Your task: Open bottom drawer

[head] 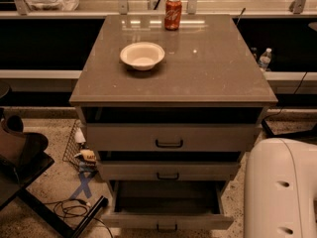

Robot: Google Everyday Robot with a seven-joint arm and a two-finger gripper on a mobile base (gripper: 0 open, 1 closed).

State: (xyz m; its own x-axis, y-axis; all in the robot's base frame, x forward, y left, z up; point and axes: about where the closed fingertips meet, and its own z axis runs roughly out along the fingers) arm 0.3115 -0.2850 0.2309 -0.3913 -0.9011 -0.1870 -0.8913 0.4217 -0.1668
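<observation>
With the bottom drawer (198, 221) standing well out, I judge the opening done; my hand, out of sight near right, grip untellable, need only back clear.

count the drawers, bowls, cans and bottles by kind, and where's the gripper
grey drawers: 3 (bottom drawer pulled out)
white round bowl: 1
red soda can: 1
clear plastic bottle: 1
total: 6
gripper: not visible; white arm lower right

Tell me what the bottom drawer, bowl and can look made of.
Bottom drawer: matte grey painted metal or laminate, flat even sheen. Bowl: paper or foam, dull off-white. Can: glossy metal, probably aluminium. Hand: out of view beyond the white arm.
</observation>
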